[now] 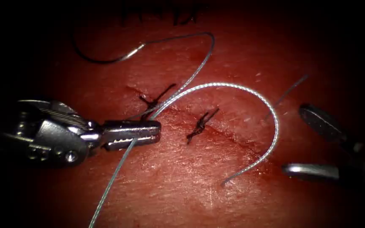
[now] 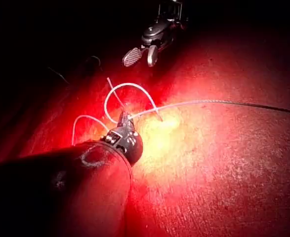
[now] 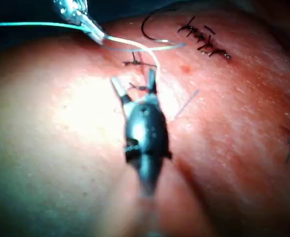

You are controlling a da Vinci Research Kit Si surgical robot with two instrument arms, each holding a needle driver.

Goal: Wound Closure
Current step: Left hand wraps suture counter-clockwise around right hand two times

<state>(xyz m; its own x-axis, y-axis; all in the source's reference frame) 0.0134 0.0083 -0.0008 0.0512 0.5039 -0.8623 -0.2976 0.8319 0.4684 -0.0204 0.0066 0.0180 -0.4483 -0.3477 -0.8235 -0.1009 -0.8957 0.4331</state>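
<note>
- The left tool [image 1: 155, 131] has its jaws closed on the thread [image 1: 250, 90], gripping it just left of the cut [image 1: 233, 137]; the wrist view along its shaft shows the same tool [image 2: 126, 118] with the strand meeting its tip.
- From those jaws one length of thread runs down and away from the cut and is cut off by the picture's edge; the other rises in a wide arch over the cut and comes down with its free end lying on the tissue [image 1: 170, 185] on the near side of the cut.
- The right tool [image 1: 305, 141] sits well right of the cut with its jaws spread wide and nothing between them; its own wrist view shows the tool [image 3: 135, 84] parted the same way.
- The needle [image 1: 106, 59] lies flat on the tissue well beyond the cut on its left side, held by neither tool and not in the tissue; the thread joins its bright end.
- Two dark knotted stitches [image 1: 201, 124] cross the cut beside the left tool's tip.
- A short loose cut end of thread [image 1: 288, 90] lies right of the cut.
- The needle's far point fades into shadow and is hard to make out; the right tool's wrist is lost in the dark.
- Dark marks [image 3: 204, 42] on the tissue beyond the needle cannot be read as writing.
</note>
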